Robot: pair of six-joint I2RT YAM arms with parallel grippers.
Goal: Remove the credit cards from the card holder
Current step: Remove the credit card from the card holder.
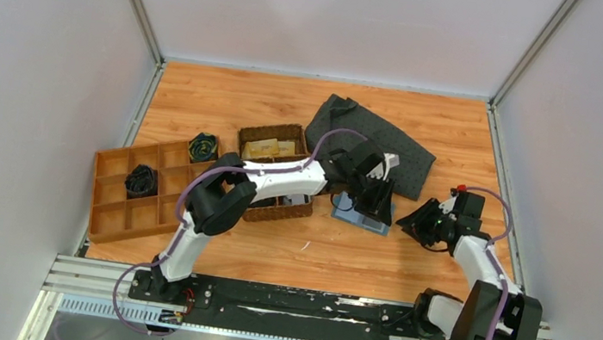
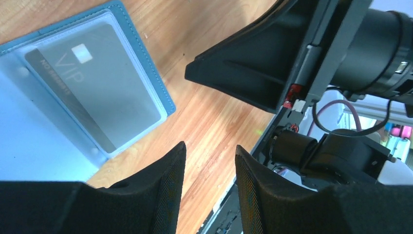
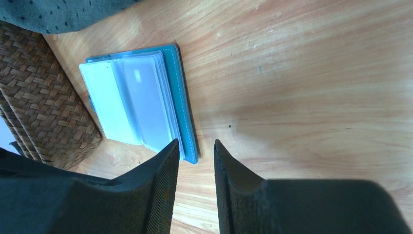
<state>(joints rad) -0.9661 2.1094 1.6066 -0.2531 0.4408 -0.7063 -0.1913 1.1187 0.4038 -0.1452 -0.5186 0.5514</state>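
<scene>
The small blue-teal bifold card holder (image 1: pixel 359 221) lies open and flat on the orange-brown wooden table (image 1: pixel 228 105), its clear plastic sleeves facing up. A thin grey rectangular credit card (image 2: pixel 97 85) printed VIP sits inside the top sleeve; whether more cards lie under it cannot be told. The left arm rises from its base, bends sharply at the elbow and stretches its forearm across toward the holder, passing over the brown woven basket (image 1: pixel 276 171) that stands just beside the holder's left edge. Its wrist tips downward, so the left gripper (image 2: pixel 210 153) hangs close over the holder, jaws spread with only bare wood between them, gripping nothing. The right arm is folded tight at the elbow, its forearm reaching in from the holder's right side. The right gripper (image 3: pixel 196 146) sits low, near the holder's stitched edge but apart from it, fingers aimed at that edge, jaws parted and empty. A dark grey dotted cloth (image 3: pixel 58 12) lies crumpled on the far side of the holder
</scene>
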